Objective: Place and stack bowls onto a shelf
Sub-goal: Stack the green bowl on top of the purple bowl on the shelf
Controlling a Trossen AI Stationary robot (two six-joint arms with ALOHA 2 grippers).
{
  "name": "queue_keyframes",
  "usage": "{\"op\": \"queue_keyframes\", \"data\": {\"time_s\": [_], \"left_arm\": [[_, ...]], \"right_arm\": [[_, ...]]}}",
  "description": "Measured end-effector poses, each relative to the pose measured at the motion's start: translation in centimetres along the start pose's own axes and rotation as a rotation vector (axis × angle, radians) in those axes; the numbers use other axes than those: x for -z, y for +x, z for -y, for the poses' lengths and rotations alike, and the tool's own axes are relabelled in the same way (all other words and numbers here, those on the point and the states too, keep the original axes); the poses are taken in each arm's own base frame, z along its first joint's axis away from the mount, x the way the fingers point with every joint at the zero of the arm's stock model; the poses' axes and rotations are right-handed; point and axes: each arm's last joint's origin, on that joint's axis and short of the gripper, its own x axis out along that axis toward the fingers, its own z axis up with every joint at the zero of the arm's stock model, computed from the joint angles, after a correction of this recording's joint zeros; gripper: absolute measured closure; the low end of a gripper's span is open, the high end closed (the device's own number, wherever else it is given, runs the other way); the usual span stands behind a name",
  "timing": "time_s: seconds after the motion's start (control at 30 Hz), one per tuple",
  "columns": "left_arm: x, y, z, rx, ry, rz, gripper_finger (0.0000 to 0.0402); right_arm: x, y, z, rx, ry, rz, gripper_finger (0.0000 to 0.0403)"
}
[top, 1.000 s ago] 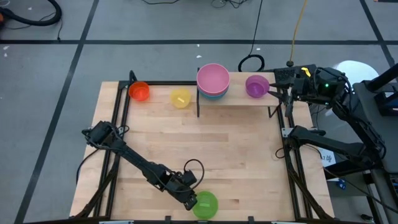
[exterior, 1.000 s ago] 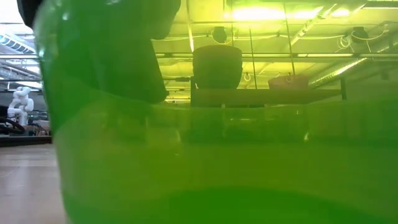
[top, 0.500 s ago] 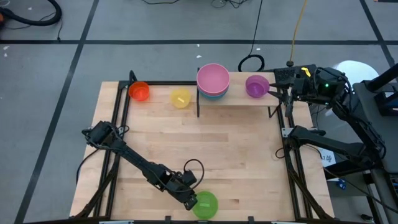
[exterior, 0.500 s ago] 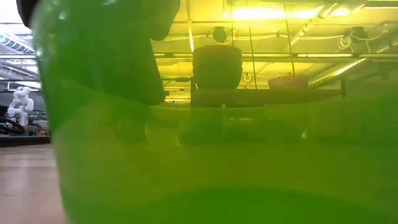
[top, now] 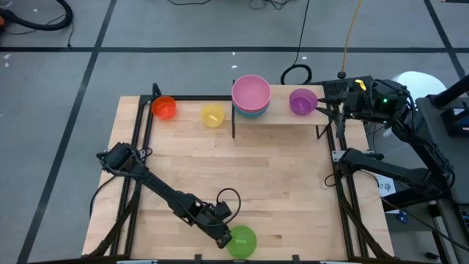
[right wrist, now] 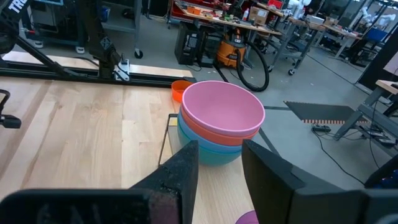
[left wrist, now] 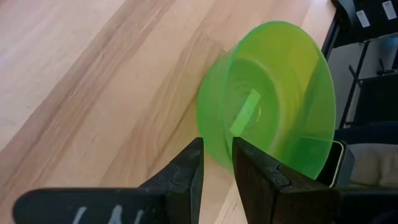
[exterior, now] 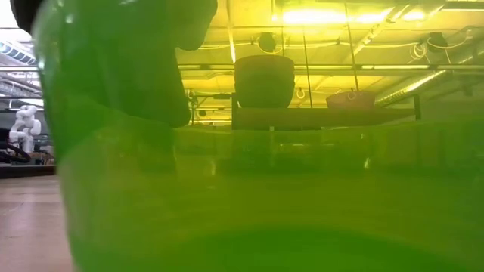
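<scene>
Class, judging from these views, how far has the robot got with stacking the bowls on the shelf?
Done: a pink-topped stack and the purple bowl sit on the shelf. Under way: the left gripper is part open at the green bowl's rim. Left: the orange bowl and yellow bowl. The right gripper waits open by the shelf.

One bowl point(top: 242, 240) at near edge, stack point(top: 251, 95) on shelf point(top: 282, 117).

Even bright overhead light, soft faint shadows on worktop point(top: 278, 169). Low view filled by green bowl point(exterior: 265, 189) pressed near the lens: blurred, everything behind tinted green-yellow, ceiling lamp glare at 1 o'clock. Wrist views sharp beyond, own fingers point(left wrist: 186, 174) soft.
</scene>
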Motion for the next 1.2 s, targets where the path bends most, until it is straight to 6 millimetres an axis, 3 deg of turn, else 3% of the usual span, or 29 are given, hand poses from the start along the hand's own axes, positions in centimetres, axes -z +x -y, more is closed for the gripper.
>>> {"op": "queue_keyframes", "data": {"time_s": [0.4, 0.7, 0.93, 1.2], "left_arm": [[-0.2, 1.7, -0.8, 0.006, -0.055, -0.033, 0.0314], [-0.7, 2.8, -1.5, -0.002, -0.205, -0.033, 0.0315], [-2.0, 2.9, -1.7, 0.021, -0.285, -0.004, 0.039], [-4.3, 2.4, -1.9, 0.062, -0.36, 0.056, 0.0396]], "right_arm": [[0.0, 0.0, 0.0, 0.0, 0.0, -0.001, 0.0285], [0.0, 0.0, 0.0, 0.001, -0.002, 0.0, 0.0285], [0.0, 0.0, 0.0, 0.001, 0.0, 0.0, 0.0285], [0.0, 0.0, 0.0, 0.001, 0.0, 0.0, 0.0285]]}}
